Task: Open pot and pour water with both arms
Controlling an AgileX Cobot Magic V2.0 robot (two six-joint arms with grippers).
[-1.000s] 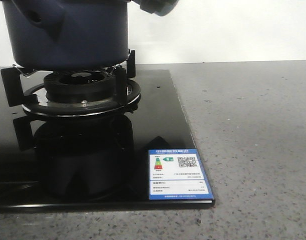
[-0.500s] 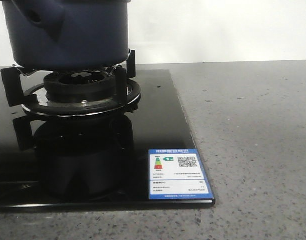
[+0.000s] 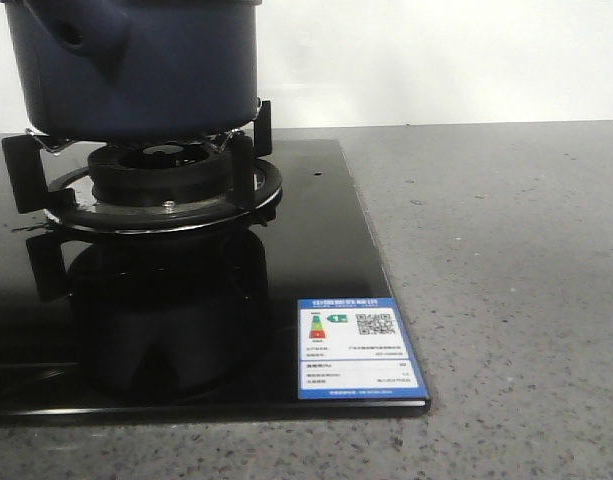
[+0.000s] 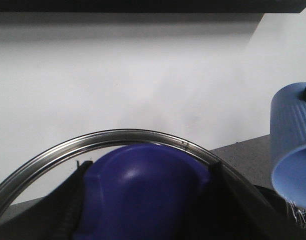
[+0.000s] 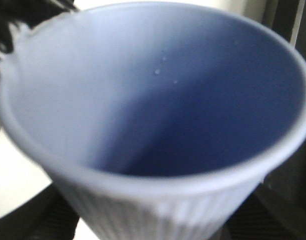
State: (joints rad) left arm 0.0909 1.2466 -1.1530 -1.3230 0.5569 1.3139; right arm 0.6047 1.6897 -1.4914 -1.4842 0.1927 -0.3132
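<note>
The dark navy-blue pot point(image 3: 146, 70) stands on the burner at the upper left of the front view, its top cut off by the frame. Its stubby handle point(image 3: 81, 35) points toward the camera. Neither gripper shows in the front view. My left gripper point(image 4: 148, 200) is shut on the dark blue knob point(image 4: 143, 185) of a glass lid with a steel rim point(image 4: 143, 136), held up against the white wall. My right gripper point(image 5: 153, 215) is shut on a light blue ribbed cup point(image 5: 157, 100), whose inside shows only a few droplets. The cup also shows in the left wrist view point(image 4: 292, 145).
The burner and its black pan supports point(image 3: 166, 180) sit on a black glass hob point(image 3: 316, 250) with a blue energy label point(image 3: 354, 348) at its near right corner. A grey speckled counter point(image 3: 506, 250) lies to the right, with a white wall behind.
A dark blue shape that hung at the top of the front view, just right of the pot, a little while ago has gone out of view. The pot has not moved.
</note>
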